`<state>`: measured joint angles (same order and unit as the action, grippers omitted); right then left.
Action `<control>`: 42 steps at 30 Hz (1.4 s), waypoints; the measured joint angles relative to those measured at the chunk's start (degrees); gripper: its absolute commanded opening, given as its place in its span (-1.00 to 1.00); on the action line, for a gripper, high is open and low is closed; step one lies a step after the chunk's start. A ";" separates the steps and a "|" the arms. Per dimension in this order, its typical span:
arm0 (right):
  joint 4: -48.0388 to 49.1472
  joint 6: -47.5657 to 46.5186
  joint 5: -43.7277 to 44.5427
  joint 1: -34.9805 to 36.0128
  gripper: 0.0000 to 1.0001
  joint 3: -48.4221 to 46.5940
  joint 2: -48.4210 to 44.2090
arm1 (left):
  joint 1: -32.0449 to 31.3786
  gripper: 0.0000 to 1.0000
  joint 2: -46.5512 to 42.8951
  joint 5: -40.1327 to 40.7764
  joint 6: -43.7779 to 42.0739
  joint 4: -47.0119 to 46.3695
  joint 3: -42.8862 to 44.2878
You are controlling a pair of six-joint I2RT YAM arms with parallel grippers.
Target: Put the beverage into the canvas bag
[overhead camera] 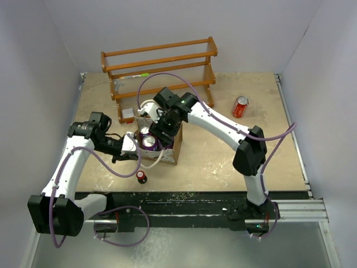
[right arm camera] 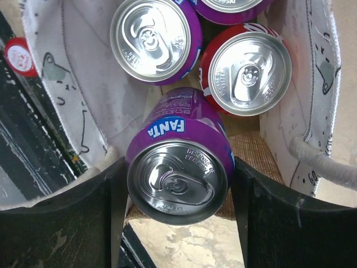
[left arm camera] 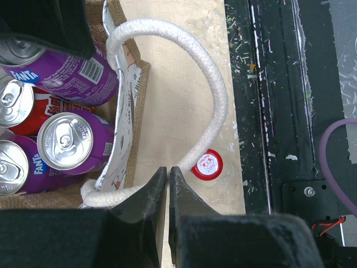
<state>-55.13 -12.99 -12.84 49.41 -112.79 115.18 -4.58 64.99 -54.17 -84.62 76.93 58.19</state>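
Observation:
The canvas bag (overhead camera: 170, 151) stands open at mid-table, white with a dark print and tan inside (right arm camera: 251, 151). Three cans stand upright in it, among them a purple one (right arm camera: 150, 39) and a red one (right arm camera: 248, 70). My right gripper (right arm camera: 178, 167) is shut on a purple Fanta can (right arm camera: 178, 181), tilted and held low in the bag's mouth beside the others (overhead camera: 149, 142). My left gripper (left arm camera: 168, 170) is shut on nothing, by the bag's white rope handle (left arm camera: 217, 95) at the bag's front left.
A small bottle with a red cap (overhead camera: 141, 177) stands just in front of the bag, near my left gripper (left arm camera: 207, 164). A red can (overhead camera: 240, 106) stands at the right rear. A wooden rack (overhead camera: 162, 72) and a small white box (overhead camera: 128, 114) stand behind.

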 measured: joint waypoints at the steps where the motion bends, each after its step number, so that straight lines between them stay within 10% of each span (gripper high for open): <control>1: 0.11 0.22 0.68 0.07 -1.00 0.02 0.26 | 0.00 -0.85 0.00 0.00 0.00 0.00 0.00; 42: 15.19 2.95 5.86 3.10 -0.46 15.87 -1.64 | 0.00 -0.81 0.02 -1.36 1.55 -1.49 0.72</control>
<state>-39.94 -10.04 -6.98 52.51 -96.92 113.54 -4.58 65.01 -55.53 -83.07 75.44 58.92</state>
